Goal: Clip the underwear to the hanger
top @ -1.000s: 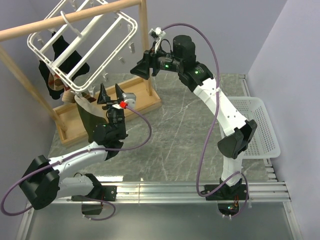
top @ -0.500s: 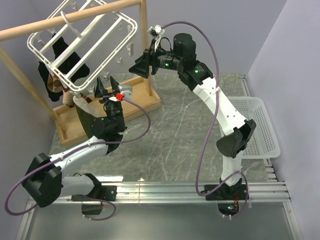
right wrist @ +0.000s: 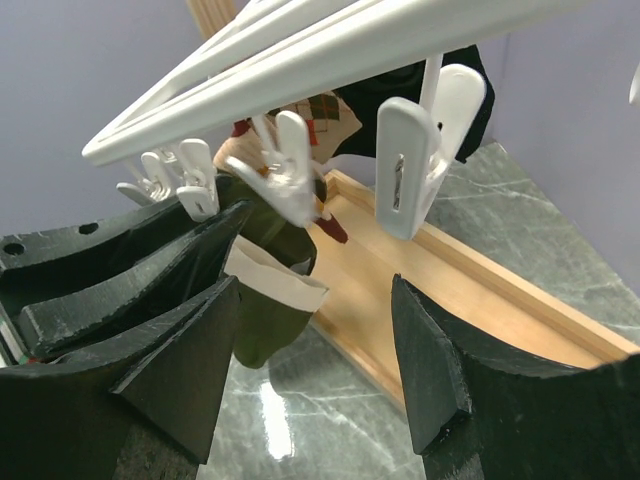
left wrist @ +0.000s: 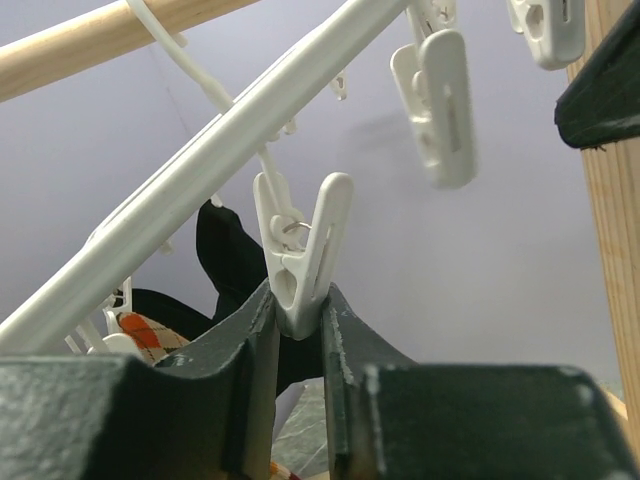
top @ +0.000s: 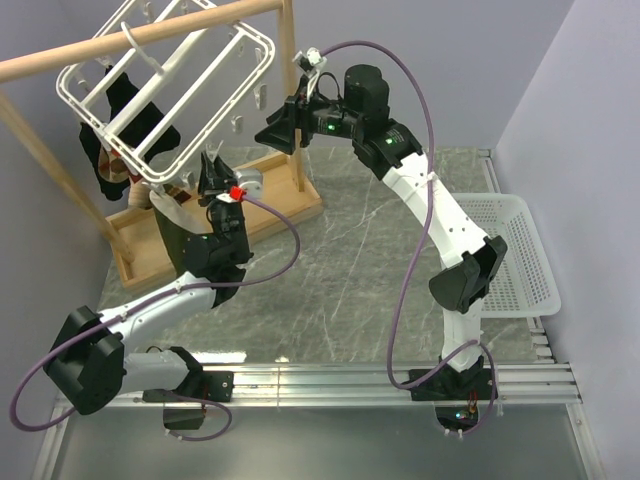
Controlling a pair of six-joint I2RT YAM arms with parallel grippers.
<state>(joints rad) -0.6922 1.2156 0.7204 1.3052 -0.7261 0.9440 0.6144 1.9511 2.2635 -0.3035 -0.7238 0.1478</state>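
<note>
Left gripper (top: 213, 175) has been rising to the near edge of the hanger (left wrist: 200, 165) and narrowing its jaws over the last second; now I am seeing it pinching the stem of one dangling clip (left wrist: 305, 260), a finger pressing on each side, while the clip's far ends are splaying apart in a V; nothing else is in its grasp.

Underwear (right wrist: 258, 330) is hanging just below that same edge, its long axis running straight down and its pale waistband uppermost, close under the pinched clip; I cannot tell what is holding it up.

Right gripper (right wrist: 315, 285) is hovering wide open and holding nothing, near the hanger's right corner, with a free clip (right wrist: 415, 165) dangling just ahead of its fingers; the underwear is lying ahead of it and lower, toward its left finger.

I am judging that the left arm is the nearer one to the cloth, yet it is busy with the clip; so the coming move is turning on the waistband sitting below the clip, and the right arm is looking like the one to lift it.
</note>
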